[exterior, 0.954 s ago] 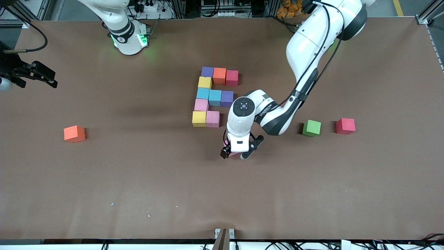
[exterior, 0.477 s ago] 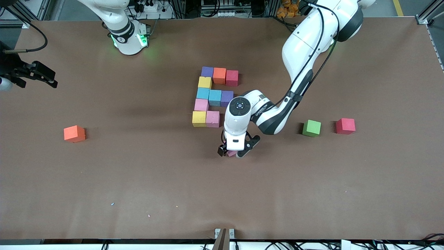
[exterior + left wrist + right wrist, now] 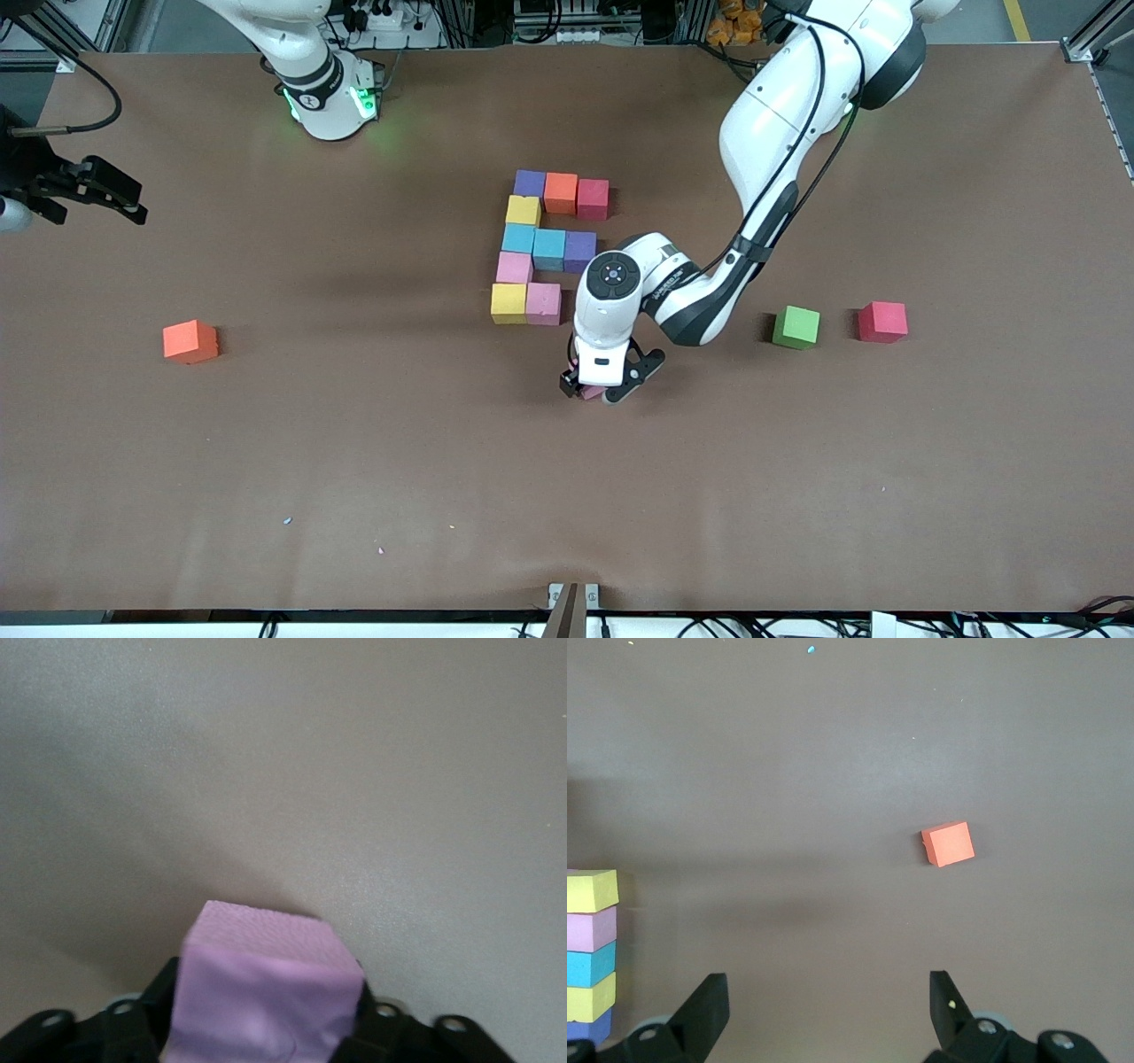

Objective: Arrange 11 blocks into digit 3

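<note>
Ten blocks abut in a blocky figure (image 3: 545, 248) at mid-table: a purple, orange and red bar, a yellow cube, a light blue, light blue and purple bar, a pink cube, then a yellow (image 3: 508, 302) and a pink cube (image 3: 543, 303). Nearer the front camera, my left gripper (image 3: 595, 388) stands low on the table, still closing around a pink block (image 3: 266, 992) between its fingers. My right gripper (image 3: 828, 1010) waits open and empty over the right arm's end of the table.
A loose orange cube (image 3: 190, 341) (image 3: 949, 843) lies toward the right arm's end. A green cube (image 3: 796, 326) and a red cube (image 3: 882, 321) lie toward the left arm's end. The figure's edge column (image 3: 589, 948) shows in the right wrist view.
The left gripper came down around the pink block and its fingers began to close in on it. The right arm has not moved.
</note>
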Robot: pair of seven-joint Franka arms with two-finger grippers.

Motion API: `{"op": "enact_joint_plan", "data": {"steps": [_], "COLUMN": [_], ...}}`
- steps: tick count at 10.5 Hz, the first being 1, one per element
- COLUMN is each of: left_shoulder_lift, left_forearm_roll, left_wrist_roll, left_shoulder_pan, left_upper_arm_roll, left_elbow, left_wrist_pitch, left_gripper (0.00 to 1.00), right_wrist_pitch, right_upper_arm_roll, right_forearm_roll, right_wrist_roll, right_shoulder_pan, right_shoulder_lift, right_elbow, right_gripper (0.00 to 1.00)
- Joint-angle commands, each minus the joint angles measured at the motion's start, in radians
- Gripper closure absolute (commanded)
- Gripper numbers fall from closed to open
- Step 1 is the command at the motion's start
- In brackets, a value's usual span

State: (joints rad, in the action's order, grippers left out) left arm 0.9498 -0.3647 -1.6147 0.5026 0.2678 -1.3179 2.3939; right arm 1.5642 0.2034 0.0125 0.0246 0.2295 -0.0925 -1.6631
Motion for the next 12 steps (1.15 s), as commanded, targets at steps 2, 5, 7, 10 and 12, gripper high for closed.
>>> {"op": "enact_joint_plan", "data": {"steps": [2, 5, 7, 10, 12], "left_shoulder_lift": [-0.029, -0.074, -0.101, -0.112, -0.102], "left_forearm_roll": [0.021, 0.164, 0.167, 0.164, 0.150], "left_wrist_roll": [-0.002, -0.126, -0.320, -0.627, -0.764], "left_shoulder_pan": [0.001, -0.001, -0.003, 0.010, 0.059], "left_upper_arm_roll": [-0.001, 0.004, 0.005, 0.007, 0.005], "left_elbow": [-0.020, -0.018, -0.020, -0.020, -0.023], "left_wrist_pitch": [-0.057, -0.243, -0.292, -0.297, -0.295], "left_gripper": [0.96, 0.97, 0.97, 0.97, 0.97], "right_wrist_pitch": [0.007, 0.008, 0.007, 0.002, 0.008], "right_upper_arm_roll": [-0.002, -0.002, -0.002, -0.004, -0.004], "right_forearm_roll": [-0.014, -0.016, -0.016, -0.014, 0.013], "right_wrist_roll": [-0.015, -0.015, -0.014, 0.000, 0.078], "right_shoulder_pan": [-0.006, -0.009, -0.009, -0.009, -0.009], "right_shoulder_lift": [-0.010, -0.009, -0.009, -0.010, -0.010], "right_elbow": [-0.012, -0.012, -0.012, -0.014, -0.012], "right_gripper": [0.00, 0.00, 0.00, 0.00, 0.00]}}
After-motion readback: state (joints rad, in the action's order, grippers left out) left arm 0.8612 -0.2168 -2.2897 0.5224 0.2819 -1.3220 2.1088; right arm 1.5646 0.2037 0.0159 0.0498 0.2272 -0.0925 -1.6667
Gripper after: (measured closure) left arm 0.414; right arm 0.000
